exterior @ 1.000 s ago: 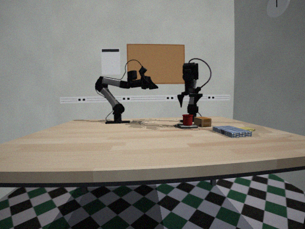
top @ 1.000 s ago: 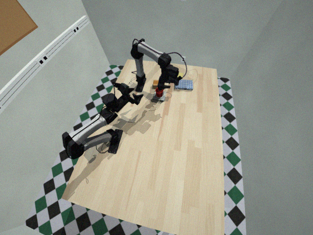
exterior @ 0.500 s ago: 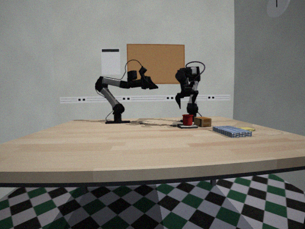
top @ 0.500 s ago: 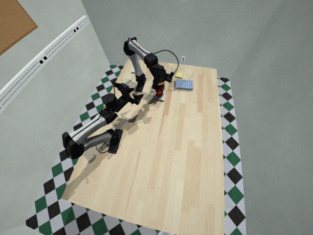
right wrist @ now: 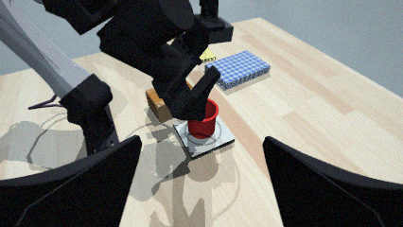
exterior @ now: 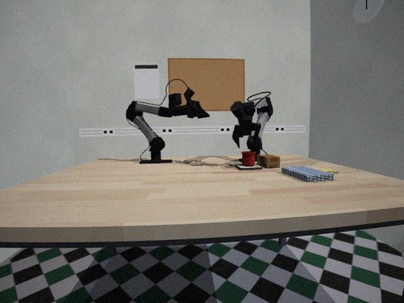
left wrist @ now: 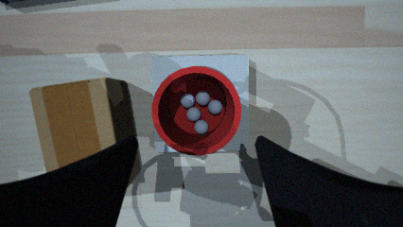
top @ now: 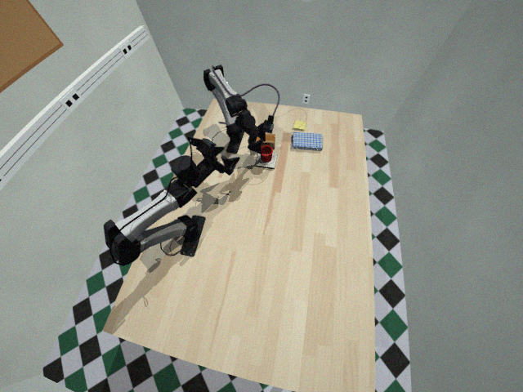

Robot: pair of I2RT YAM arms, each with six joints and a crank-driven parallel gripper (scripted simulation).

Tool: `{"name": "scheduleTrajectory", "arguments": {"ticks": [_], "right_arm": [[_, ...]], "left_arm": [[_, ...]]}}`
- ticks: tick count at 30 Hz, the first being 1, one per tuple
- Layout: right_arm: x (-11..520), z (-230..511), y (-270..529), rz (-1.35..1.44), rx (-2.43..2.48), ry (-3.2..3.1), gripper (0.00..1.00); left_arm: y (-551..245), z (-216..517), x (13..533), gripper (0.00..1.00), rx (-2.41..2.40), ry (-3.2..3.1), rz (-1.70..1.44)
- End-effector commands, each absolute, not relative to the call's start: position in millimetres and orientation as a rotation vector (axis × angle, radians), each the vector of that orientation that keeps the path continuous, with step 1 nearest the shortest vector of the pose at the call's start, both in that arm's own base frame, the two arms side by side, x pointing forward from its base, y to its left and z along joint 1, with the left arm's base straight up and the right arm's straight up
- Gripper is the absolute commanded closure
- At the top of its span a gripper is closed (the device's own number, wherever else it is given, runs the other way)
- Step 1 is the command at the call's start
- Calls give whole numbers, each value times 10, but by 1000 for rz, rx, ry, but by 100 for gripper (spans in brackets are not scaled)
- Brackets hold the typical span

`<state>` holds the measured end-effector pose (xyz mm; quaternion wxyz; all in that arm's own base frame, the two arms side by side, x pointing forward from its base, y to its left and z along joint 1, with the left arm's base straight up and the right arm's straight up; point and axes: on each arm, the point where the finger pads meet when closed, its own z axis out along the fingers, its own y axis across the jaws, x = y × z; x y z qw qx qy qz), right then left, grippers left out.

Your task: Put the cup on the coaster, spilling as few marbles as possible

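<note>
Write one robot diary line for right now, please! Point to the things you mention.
cup (top: 266, 154) (exterior: 248, 159) (left wrist: 229, 137) (right wrist: 201, 128): upright on coaster (top: 271, 164) (exterior: 249, 168) (left wrist: 237, 63) (right wrist: 221, 142) | marbles (left wrist: 202, 98): five inside | left gripper (top: 256, 141) (exterior: 247, 138) (left wrist: 199, 139) (right wrist: 213, 95): open | right gripper (top: 230, 164) (exterior: 207, 115) (right wrist: 202, 139): open

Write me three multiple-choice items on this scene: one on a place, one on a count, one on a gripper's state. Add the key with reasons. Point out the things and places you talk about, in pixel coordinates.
1. Where does the red cup stand?
A. On the coaster
B. On the blue checked block
C. On the yellow square

2. How many marbles show inside the cup?
A. Three
B. Five
C. Eight

3. How is the left gripper?
A. Shut on the cup
B. Shut on nothing
C. Open

1: A, the red cup (top: 266, 154) (exterior: 248, 159) (left wrist: 199, 148) (right wrist: 201, 128) stands upright on the coaster (top: 270, 163) (exterior: 248, 168) (left wrist: 241, 66) (right wrist: 222, 141).
2: B, the left wrist view shows five grey marbles (left wrist: 193, 113) in it.
3: C, the left gripper (left wrist: 197, 138) has its fingers wide apart, nothing between them.
</note>
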<state>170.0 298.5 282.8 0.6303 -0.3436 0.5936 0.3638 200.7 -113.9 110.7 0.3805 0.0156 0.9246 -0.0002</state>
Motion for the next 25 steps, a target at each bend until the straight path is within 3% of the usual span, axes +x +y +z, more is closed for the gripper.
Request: {"name": "scheduleTrajectory", "arguments": {"ticks": [1,25], "right_arm": [[1693,2886,2979,840,-777,1344,0],[1693,2886,2979,840,-777,1344,0]], "left_arm": [[-1148,1126,2078,0,-15,2248,-26],[-1132,1035,2007,0,22,2264,-16]]}}
